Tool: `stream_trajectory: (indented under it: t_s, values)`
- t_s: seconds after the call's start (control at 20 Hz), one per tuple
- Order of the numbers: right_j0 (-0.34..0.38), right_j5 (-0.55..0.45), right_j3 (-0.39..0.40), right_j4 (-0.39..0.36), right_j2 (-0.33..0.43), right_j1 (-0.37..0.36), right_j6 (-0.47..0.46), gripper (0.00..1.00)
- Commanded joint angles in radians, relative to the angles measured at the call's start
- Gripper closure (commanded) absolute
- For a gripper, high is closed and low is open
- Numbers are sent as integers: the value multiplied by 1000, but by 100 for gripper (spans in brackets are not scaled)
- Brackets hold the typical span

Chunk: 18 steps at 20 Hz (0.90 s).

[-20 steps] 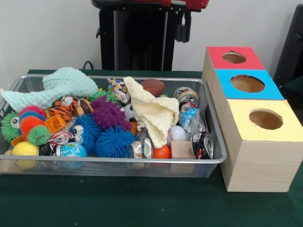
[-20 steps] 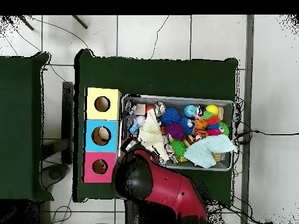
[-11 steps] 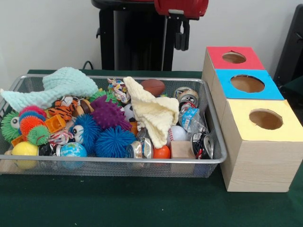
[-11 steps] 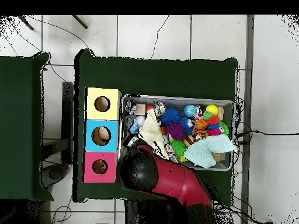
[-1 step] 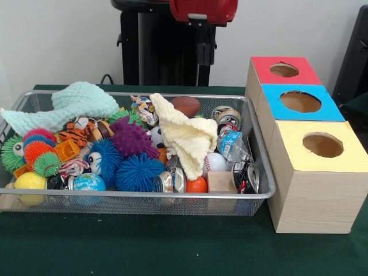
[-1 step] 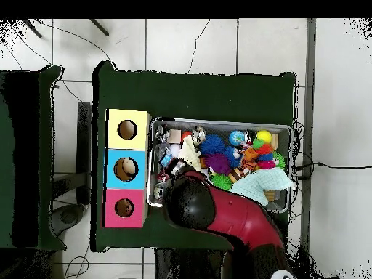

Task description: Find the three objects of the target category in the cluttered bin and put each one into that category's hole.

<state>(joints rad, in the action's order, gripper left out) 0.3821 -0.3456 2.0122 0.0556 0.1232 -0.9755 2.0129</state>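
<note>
Below the gripper, wire bin on a dark green table, packed full. Target category not evident from the frames. Contents under and forward of the gripper: cream cloth draped mid-bin, football just below the gripper at the far rim, baseball, orange ball, wooden block, crushed cans nearest the boxes. Off to the gripper's other side: two blue spiky balls, one purple spiky ball, tiger toy, globe ball, yellow ball, mint cloth over the far corner.

Gripper hangs above the bin's far rim, clear of everything; only a dark stub under the red head shows, so whether the fingers are spread or together cannot be told. In the overhead view the red arm covers the near part of the bin.

Beside the bin: three wooden boxes in a row, one hole each — red box, blue box, yellow box.

Room: plain pale wall behind, white tile floor, a second green table past the boxes.
</note>
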Motion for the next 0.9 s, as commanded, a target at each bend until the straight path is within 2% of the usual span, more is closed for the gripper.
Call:
stream_trajectory:
  t_s: [0.05,0.25,0.5,0.9]
  values:
    - [103,-176,-98,-70,146,2,-182,100]
    - [141,-219,-114,-87,178,-11,-192,100]
    - [173,-226,-148,-128,208,15,-189,100]
    - [192,-244,-265,-189,231,108,-175,100]
